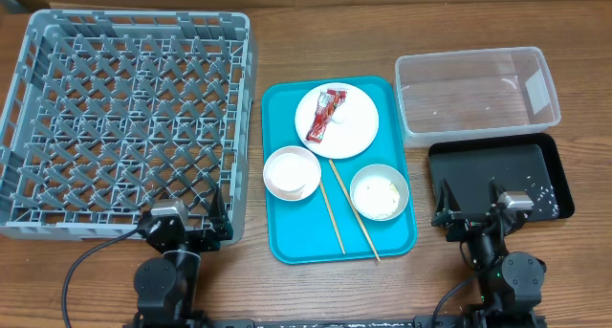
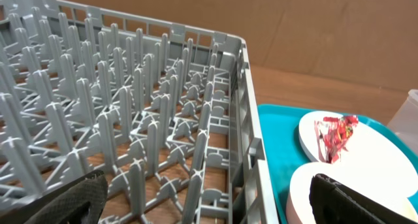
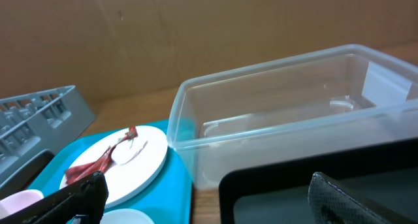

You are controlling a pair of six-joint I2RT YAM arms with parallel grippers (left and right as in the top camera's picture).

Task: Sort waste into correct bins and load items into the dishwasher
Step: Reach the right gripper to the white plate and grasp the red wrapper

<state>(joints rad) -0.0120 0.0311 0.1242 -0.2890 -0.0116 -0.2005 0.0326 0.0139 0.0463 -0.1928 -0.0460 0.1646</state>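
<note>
While both end effectors stand released, the left end effector (image 1: 186, 225) hovers by the grey dish rack's (image 1: 124, 118) near corner and the right end effector (image 1: 471, 213) overhangs the black tray (image 1: 488, 165), which holds scattered rice grains (image 1: 547, 200). Between them the teal tray (image 1: 287, 234) carries chopsticks (image 1: 335, 213), a pinkish-white bowl (image 1: 292, 172), a grey-green bowl (image 1: 380, 191) with rice, then the white plate (image 1: 359, 129) bearing the red wrapper (image 1: 323, 115), well ahead of both. The clear tub (image 1: 473, 94) lies farthest.

overhead looks straight down; wrist views low, close, facing forward, sharing plate (image 3: 144, 160).

A robot lab bench: wooden table (image 1: 316, 41), cardboard backdrop (image 3: 130, 34).
</note>
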